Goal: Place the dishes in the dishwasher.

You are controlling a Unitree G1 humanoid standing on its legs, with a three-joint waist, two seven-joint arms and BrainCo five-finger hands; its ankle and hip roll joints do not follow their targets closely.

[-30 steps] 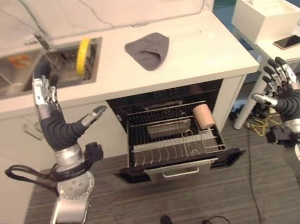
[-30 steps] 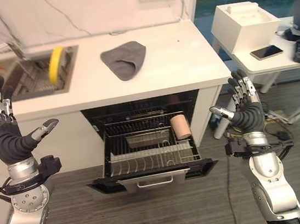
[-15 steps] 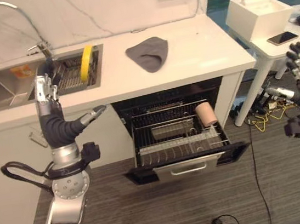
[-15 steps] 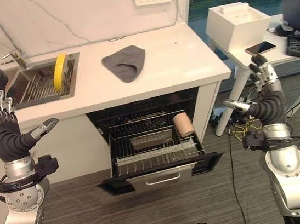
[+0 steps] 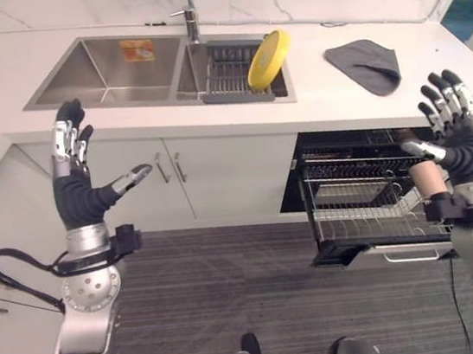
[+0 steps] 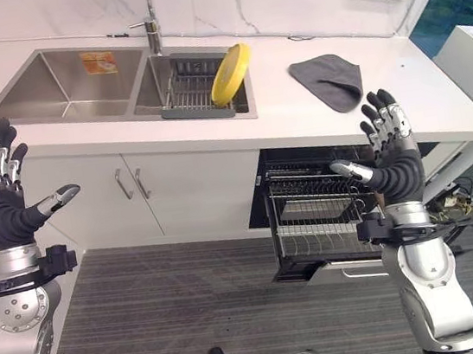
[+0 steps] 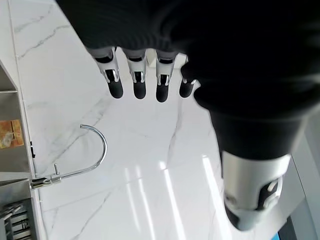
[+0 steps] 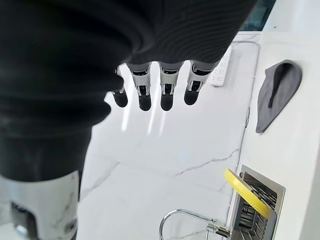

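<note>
A: Both your hands are up and holding nothing. The left hand [image 5: 77, 193] has its fingers straight and thumb spread; the right hand [image 6: 391, 161] is the same, raised in front of the open dishwasher [image 6: 311, 211].

B: And the dish?

A: The yellow plate [image 5: 266, 49] stands on edge in the sink rack [image 5: 227, 73], leaning, well apart from both hands. The dishwasher's lower rack [image 5: 358, 209] is pulled out with a pinkish cup [image 5: 429, 176] in it.

B: What should you watch for?

A: I judge the plate could slip from a poor pinch on its thin rim, or knock the faucet [image 6: 150, 27] as you lift. The grey cloth [image 6: 326, 80] lies near your carry path.
</note>
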